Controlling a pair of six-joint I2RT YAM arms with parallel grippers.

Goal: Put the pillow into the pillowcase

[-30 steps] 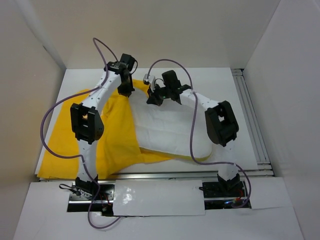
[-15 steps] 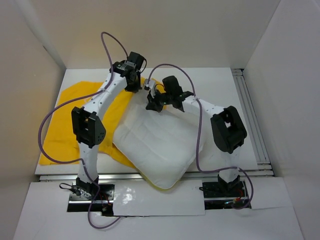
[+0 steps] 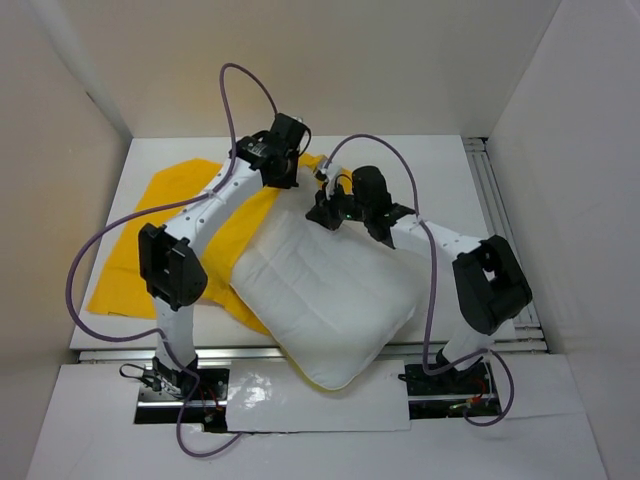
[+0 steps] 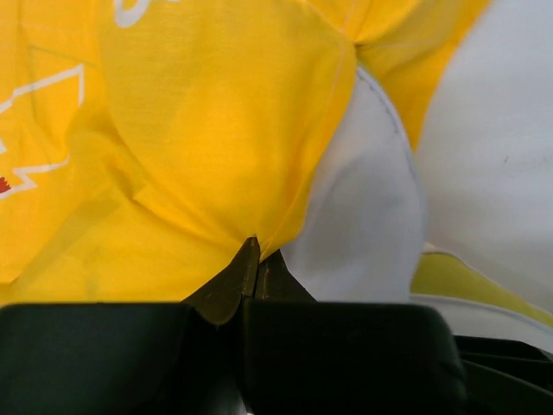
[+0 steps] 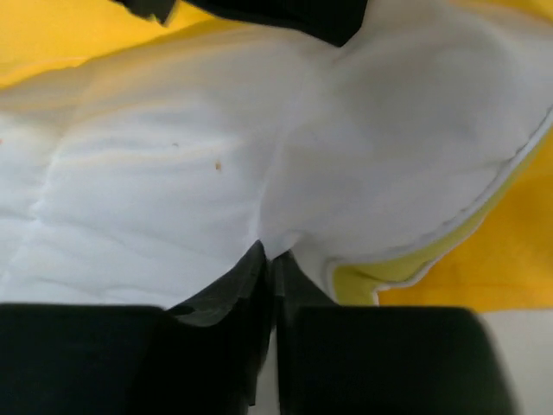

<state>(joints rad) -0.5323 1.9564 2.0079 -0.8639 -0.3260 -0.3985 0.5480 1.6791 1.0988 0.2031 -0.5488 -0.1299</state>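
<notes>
The white quilted pillow (image 3: 325, 295) lies askew in mid-table, its near corner hanging over the front edge. The yellow pillowcase (image 3: 160, 240) spreads to the left and runs under the pillow's left side. At the pillow's far corner my left gripper (image 3: 283, 172) is shut on a bunched fold of the pillowcase (image 4: 190, 130); in its wrist view the jaws (image 4: 257, 249) meet on yellow cloth, with the pillow (image 4: 363, 199) just to the right. My right gripper (image 3: 325, 212) pinches the pillow (image 5: 173, 156) near its far edge, jaws (image 5: 272, 252) together on white fabric, pillowcase (image 5: 510, 259) beyond.
White enclosure walls stand close on the left, right and back. A metal rail (image 3: 500, 230) runs along the table's right side and another along the front edge (image 3: 120, 350). Purple cables (image 3: 245, 85) loop above both arms. A white plate (image 3: 320, 395) lies between the bases.
Both grippers have moved right and up. The pillow has swung round and slid toward the front edge, now overhanging it. The pillowcase has been drawn up along the left.
</notes>
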